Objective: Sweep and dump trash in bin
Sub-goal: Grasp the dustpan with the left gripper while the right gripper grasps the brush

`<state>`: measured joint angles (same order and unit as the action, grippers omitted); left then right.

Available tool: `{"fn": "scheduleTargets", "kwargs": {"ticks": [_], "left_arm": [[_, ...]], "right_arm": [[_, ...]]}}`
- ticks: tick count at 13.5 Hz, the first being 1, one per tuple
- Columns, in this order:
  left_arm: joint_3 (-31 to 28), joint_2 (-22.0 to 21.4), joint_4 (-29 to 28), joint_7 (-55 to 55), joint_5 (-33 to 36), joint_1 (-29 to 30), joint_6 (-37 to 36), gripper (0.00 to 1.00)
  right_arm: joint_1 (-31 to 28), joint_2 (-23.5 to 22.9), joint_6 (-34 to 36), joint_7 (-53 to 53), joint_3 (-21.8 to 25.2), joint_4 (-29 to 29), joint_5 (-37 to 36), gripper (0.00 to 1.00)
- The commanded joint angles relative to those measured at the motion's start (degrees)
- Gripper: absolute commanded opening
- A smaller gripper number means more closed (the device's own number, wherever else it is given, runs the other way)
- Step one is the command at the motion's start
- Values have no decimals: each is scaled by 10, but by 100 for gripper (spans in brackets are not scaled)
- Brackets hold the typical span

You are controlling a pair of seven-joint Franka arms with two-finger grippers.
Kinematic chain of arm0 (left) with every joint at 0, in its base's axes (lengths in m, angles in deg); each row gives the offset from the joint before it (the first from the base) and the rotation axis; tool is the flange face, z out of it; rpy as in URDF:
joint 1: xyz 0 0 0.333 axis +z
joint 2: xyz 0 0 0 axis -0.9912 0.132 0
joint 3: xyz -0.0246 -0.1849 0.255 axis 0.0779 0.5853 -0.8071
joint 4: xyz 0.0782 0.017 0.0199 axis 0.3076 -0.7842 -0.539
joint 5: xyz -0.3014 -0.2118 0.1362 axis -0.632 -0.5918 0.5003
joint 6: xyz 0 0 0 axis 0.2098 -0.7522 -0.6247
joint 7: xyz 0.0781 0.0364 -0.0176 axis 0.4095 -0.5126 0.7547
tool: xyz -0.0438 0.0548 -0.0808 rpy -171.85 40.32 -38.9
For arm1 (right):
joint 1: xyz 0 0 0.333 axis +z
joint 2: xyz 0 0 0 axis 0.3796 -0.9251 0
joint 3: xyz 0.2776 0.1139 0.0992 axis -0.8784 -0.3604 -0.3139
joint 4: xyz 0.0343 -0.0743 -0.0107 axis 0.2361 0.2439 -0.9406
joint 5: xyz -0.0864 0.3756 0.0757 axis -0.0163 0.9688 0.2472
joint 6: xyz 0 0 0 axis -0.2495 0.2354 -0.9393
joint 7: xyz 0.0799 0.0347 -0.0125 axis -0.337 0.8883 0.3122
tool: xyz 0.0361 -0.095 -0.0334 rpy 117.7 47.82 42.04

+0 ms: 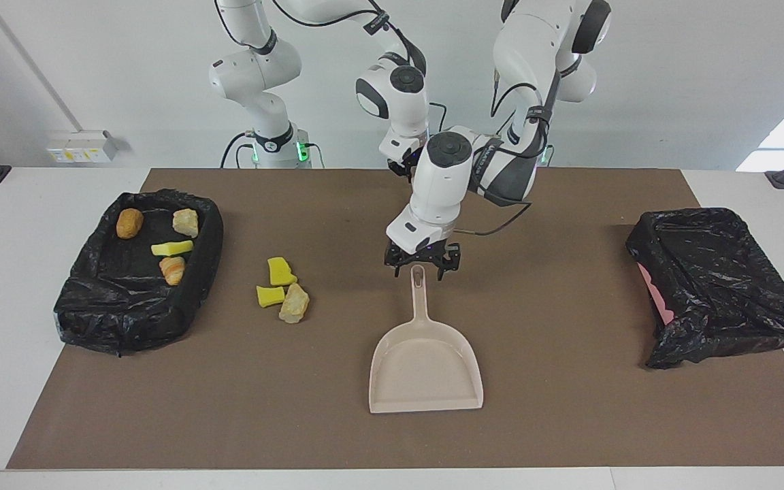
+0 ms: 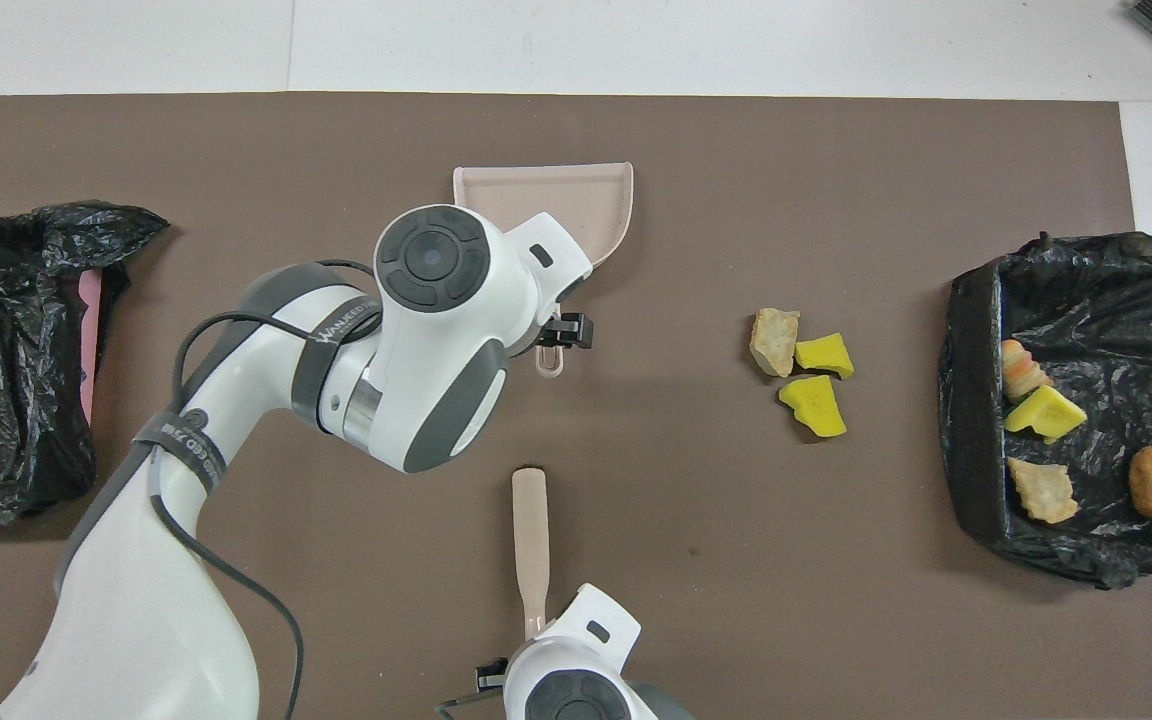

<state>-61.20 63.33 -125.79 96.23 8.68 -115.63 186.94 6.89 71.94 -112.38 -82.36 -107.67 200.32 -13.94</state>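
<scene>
Left gripper (image 1: 423, 263): we see it spread open over the dustpan (image 1: 426, 371) handle, holding nothing.
Right gripper (image 2: 521, 640): near the brush (image 2: 529, 545); grip unclear to us.
Trash (image 1: 283, 290): three scraps on mat, four in bin (image 1: 86, 299).

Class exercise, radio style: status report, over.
Left claw open over dustpan handle. Right claw by brush. Three scraps on mat, four in bin. Path clear.

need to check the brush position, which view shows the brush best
The overhead view: the brush lies in plain sight on the brown mat, nearer to the robots than the dustpan, with the right gripper at its end. In the facing view the arms hide the brush completely.
</scene>
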Motion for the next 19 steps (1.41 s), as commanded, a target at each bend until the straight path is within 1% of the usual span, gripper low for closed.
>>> {"fn": "scheduleTargets", "kwargs": {"ticks": [1,3,5,6,7,8,9,10,11,12,14,16,17,18,19], "left_arm": [[-13,38,39,16,25,3,-3,100],[-13,42,39,15,29,5,-3,100],[-13,42,36,15,29,4,-5,100],[-13,43,33,15,23,1,-1,96],[-13,45,33,13,27,5,1,85],[-13,47,33,11,27,5,1,69],[-12,47,33,10,27,5,0,51],[-12,47,33,10,25,5,0,32],[-12,47,33,9,26,5,-1,10],[-12,46,33,5,30,6,-3,0],[-13,45,36,-32,30,11,-9,0],[-13,37,36,-103,32,35,-5,0],[-13,26,36,-167,31,50,-11,0],[-13,12,33,-230,30,56,-15,0],[-13,2,32,-286,30,67,-24,0]], "right_arm": [[-17,5,70,36,3,-28,-18,0],[-46,25,84,68,3,-26,-22,0],[-66,48,119,110,4,-21,-26,0],[-81,66,130,123,3,-19,-31,0],[-95,86,156,139,3,-18,-32,0],[-115,105,185,166,3,-17,-34,0],[-141,126,209,198,3,-14,-34,0],[-156,143,225,212,4,-13,-35,0],[-169,155,239,216,4,-12,-36,0],[-182,165,249,218,3,-12,-43,0],[-203,192,251,210,4,-11,-49,0],[-249,205,253,213,4,-15,-51,0],[-279,200,243,218,4,-16,-76,0],[-302,192,243,229,3,-19,-139,0],[-324,188,244,249,3,-19,-180,0]]}}
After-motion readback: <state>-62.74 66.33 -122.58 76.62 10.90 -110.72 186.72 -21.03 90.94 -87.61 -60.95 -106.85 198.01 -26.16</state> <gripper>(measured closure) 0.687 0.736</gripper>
